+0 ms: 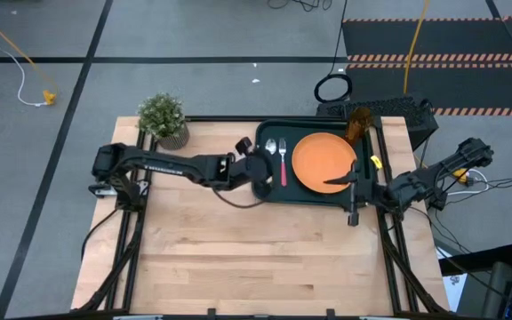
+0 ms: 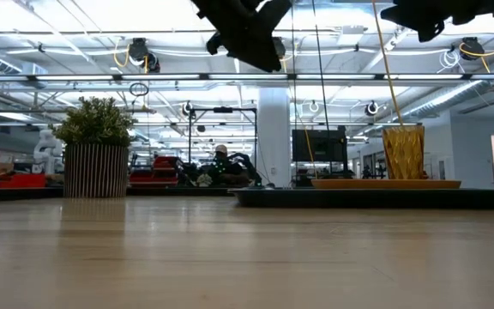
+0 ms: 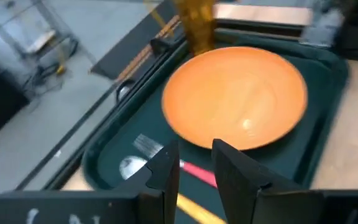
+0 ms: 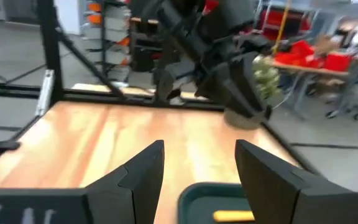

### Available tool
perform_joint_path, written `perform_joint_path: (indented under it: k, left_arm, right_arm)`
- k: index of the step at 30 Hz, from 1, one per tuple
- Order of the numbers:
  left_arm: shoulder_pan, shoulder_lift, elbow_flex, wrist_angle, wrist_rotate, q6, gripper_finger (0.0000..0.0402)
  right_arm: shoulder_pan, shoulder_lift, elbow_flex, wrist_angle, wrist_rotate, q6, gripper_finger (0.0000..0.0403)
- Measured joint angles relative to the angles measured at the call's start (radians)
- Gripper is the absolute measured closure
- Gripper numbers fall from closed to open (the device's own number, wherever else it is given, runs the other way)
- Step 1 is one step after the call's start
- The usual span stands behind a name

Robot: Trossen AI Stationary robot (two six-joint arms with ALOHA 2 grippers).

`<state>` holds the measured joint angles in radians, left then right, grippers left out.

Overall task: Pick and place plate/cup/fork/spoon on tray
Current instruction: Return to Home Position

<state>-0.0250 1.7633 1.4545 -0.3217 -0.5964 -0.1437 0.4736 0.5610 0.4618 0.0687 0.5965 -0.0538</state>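
Note:
The dark green tray [image 1: 314,197] lies at the table's far right. On it lie the orange plate [image 1: 323,160], the red-handled fork [image 1: 283,166] and the spoon [image 1: 271,148], both left of the plate. The amber cup [image 1: 358,124] stands upright at the tray's far right corner. My left gripper [image 1: 263,171] is open and hangs high above the fork and spoon; its wrist view shows the fork's handle [image 3: 194,172] far below the gap [image 3: 194,171]. My right gripper [image 1: 348,185] is open above the tray's near right part, and it too is raised [image 2: 436,13].
A potted green plant [image 1: 164,120] stands at the table's far left corner. Bare wood stretches over the table's near half [image 1: 256,258]. Black frame rails run along the left and right edges. The left arm [image 4: 210,50] shows across from the right wrist.

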Motion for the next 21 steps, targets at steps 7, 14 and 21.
perform_joint_path:
  k: [7, 14, 21]
  left_arm:
    - [-0.028, -0.019, -0.158, 0.183, 0.157, 0.049, 0.0303]
    - [-0.049, -0.121, -0.412, 0.564, 0.238, 0.102, 0.0307]
    - [-0.066, -0.225, -0.657, 0.803, 0.328, 0.119, 0.0360]
  right_arm:
    - [0.000, 0.000, 0.000, -0.059, -0.194, 0.044, 0.0211]
    - [0.000, 0.000, -0.006, -0.108, -0.261, 0.042, 0.0234]
    - [0.000, -0.008, -0.054, -0.071, -0.259, 0.023, 0.0298]
